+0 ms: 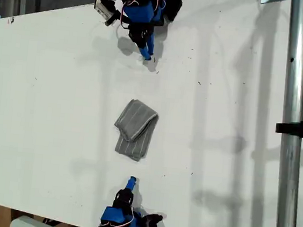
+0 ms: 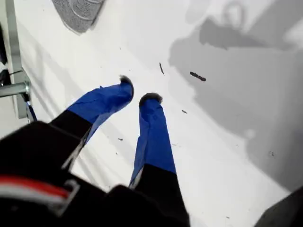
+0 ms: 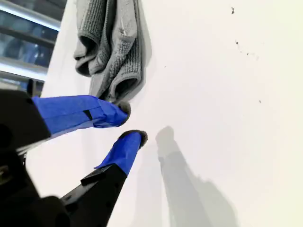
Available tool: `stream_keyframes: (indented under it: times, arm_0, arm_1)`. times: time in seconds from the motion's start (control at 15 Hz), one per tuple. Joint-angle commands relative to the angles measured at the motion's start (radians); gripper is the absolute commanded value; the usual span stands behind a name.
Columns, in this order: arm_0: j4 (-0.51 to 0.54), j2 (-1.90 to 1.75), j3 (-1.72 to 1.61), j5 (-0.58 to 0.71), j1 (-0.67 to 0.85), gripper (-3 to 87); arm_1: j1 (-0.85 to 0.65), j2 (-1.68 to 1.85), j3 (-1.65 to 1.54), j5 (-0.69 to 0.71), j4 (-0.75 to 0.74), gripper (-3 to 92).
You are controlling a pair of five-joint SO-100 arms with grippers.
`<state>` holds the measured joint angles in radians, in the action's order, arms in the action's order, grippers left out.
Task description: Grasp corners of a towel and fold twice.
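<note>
Towel (image 1: 135, 129) folded, mid-table (image 1: 46, 81), long axis running arm to arm in exterior view. My first gripper (image 2: 138, 93): narrow gap, empty, well apart from towel. My second gripper (image 3: 129, 123): narrow gap too, empty, nearer, w/ towel's looped end just ahead of tips. Folds prob. done

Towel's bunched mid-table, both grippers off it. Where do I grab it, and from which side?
Grip the end nearest my second gripper. The towel lies folded into a narrow bundle, and that end shows rounded folds raised off the table, thick enough for the jaws to close over. Probably best to come in low along the table from that arm's side.
</note>
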<state>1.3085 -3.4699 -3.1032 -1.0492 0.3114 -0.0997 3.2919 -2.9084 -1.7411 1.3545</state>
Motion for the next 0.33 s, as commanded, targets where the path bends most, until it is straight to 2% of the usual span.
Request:
stream_keyframes:
  times: [0.0,0.07,0.13,0.27]
  arm_0:
    - [0.002,-0.003,-0.008,0.006,-0.009,7.2]
    - [0.002,-0.003,-0.008,0.006,-0.009,7.2]
    - [0.002,-0.003,-0.008,0.006,-0.009,7.2]
    - [0.002,-0.003,-0.008,0.006,-0.009,7.2]
  arm_1:
    - [-0.152,-0.005,0.023,0.037,0.021,11.6]
    - [-0.259,-0.005,0.020,0.239,0.061,11.6]
    - [-0.344,-0.006,0.014,0.307,0.051,11.7]
    - [-0.480,-0.006,0.018,0.305,0.052,11.7]
